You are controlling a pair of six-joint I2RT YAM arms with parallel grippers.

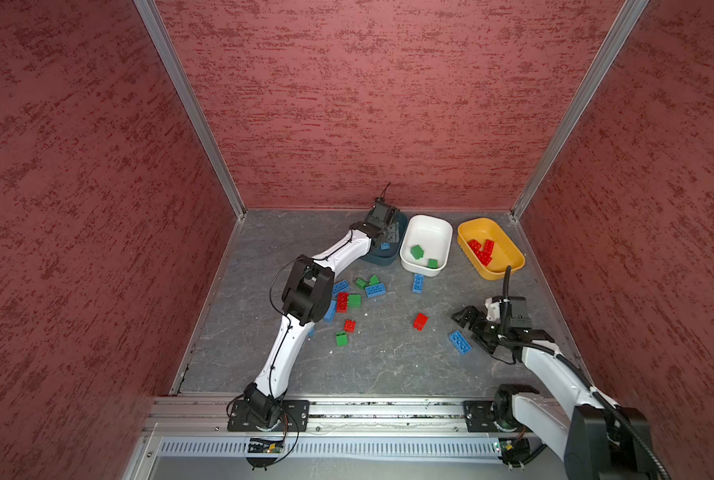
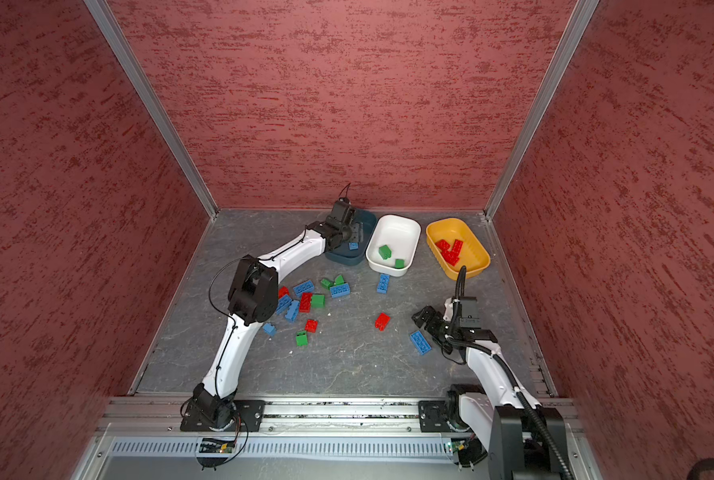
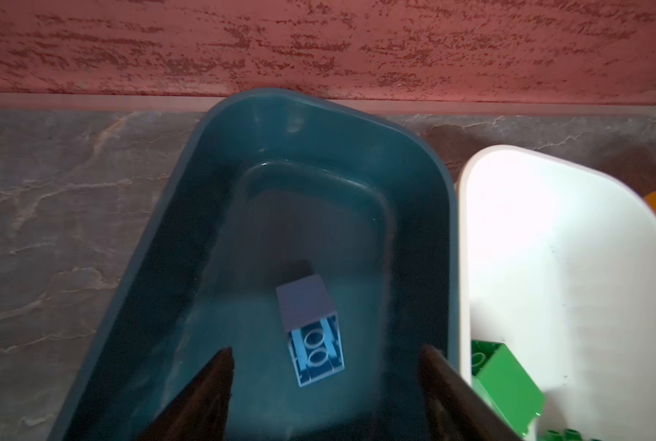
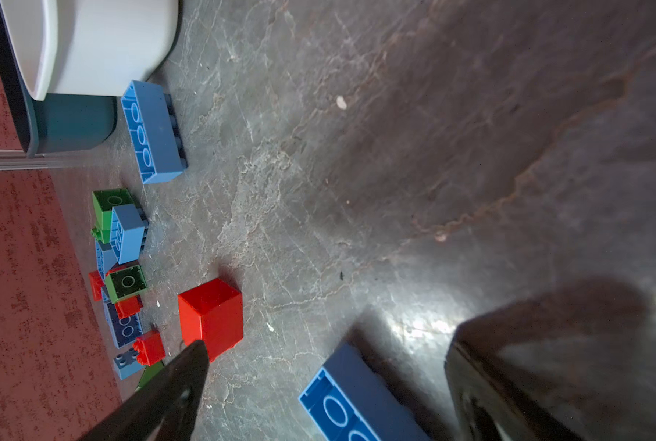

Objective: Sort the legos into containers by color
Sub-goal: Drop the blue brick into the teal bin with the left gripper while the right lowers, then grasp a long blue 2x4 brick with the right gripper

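Blue brick [image 3: 313,336]: lies loose on the floor of the teal tub [image 3: 173,267], on its side with the hollow underside showing; nothing touches it.
Left gripper [image 1: 390,236]: hangs over the teal tub, jaws apart and empty, with the blue brick below and between them.
Sorted stock: two green bricks [image 1: 417,251] in the white tub [image 1: 426,272]; a handful of red bricks [image 1: 481,251] in the yellow tub [image 1: 497,271].
Tub row: three side by side along the back wall [image 1: 368,124], teal leftmost, yellow rightmost.
Loose stock: a mixed cluster [image 1: 353,300] of red, blue and green legos beside the left arm [image 1: 272,365]; one blue oblong [image 1: 418,283] just in front of the white tub; a red square brick [image 1: 420,321] alone mid-worktop.
Likely next item: blue oblong brick [image 1: 460,342], on the worktop [image 1: 388,365] just beside the right gripper [image 4: 328,345].
Right jaws: apart, empty, low over the worktop.
Key relation: this brick sits just short of the fingertips and partly between them. Its long axis looks askew to the line across the jaws, so a wrist turn seems needed.
Nearer arm: right, clearly.
Room: open worktop towards the red square brick; the side wall [image 1: 638,249] is close behind. The teal tub is at the far end of the row, with the left gripper over it, so the arms could cross.
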